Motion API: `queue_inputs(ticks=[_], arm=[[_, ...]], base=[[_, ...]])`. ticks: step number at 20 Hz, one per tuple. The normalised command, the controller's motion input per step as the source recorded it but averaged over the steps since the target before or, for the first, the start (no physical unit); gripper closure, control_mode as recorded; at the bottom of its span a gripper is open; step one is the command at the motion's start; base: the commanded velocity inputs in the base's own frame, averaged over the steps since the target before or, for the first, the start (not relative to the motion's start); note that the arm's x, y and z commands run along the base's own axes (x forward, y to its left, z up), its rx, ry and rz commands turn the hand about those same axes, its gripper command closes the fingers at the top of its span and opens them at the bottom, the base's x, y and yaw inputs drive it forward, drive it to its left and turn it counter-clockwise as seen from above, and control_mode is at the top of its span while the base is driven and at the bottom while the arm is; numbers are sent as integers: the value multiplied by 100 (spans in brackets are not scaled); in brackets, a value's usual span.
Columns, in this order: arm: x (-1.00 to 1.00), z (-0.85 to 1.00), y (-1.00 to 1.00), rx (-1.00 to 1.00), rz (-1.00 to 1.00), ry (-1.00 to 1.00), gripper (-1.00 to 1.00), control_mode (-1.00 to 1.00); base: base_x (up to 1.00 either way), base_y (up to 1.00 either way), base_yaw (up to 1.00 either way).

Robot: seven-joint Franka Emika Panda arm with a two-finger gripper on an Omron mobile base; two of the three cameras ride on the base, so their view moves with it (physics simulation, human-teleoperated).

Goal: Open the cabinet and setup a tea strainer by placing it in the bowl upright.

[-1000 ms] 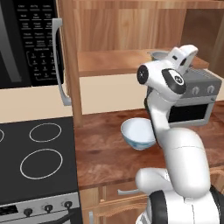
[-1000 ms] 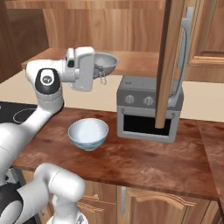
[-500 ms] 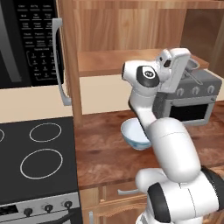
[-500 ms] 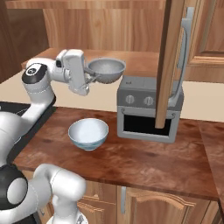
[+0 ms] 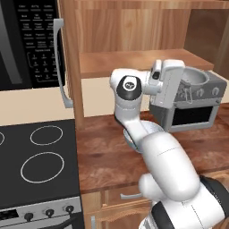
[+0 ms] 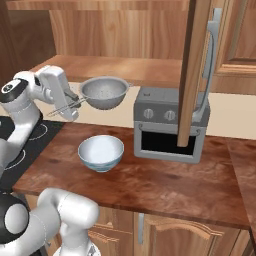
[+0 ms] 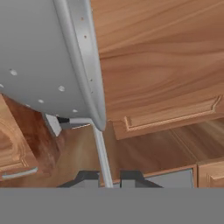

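We see the cabinet (image 6: 197,70) already open: one door stands swung out edge-on in front of the toaster oven (image 6: 170,130), and the shelf (image 5: 134,62) inside is bare wood, so we judge the opening step done. The strainer (image 6: 104,92) is off the shelf and in the air, held by its thin handle in the gripper (image 6: 70,106). In the hand view the handle runs straight down between the two dark finger tips (image 7: 131,177), with the jaws closed almost fully on it, and the strainer basket is large and close above.

In the right base view the strainer hangs rim up, roughly level, just left of the toaster oven and above the surface (image 6: 150,175). The bowl (image 6: 101,152) sits on the surface below it, slightly nearer to us; the two are apart, nothing is touching. In the left base view the strainer (image 5: 192,80) shows just right of the white hand, up against the toaster oven top, and the arm mostly covers the bowl.

What we judge is left: bring the strainer over the bowl, lower it in with the rim kept up, let go and back off. Roughly past halfway, with the placing not yet done. We judge the open door edge and the toaster oven close by need watching on the way down.
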Motion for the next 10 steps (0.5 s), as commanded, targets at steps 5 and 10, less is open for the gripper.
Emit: queue_inputs(ticks=[5,10], arm=[[-10,-34,76,0,0,0,100,-100],[0,-64,30,0,0,0,100,-100]], base=[[0,0,0],[0,0,0]])
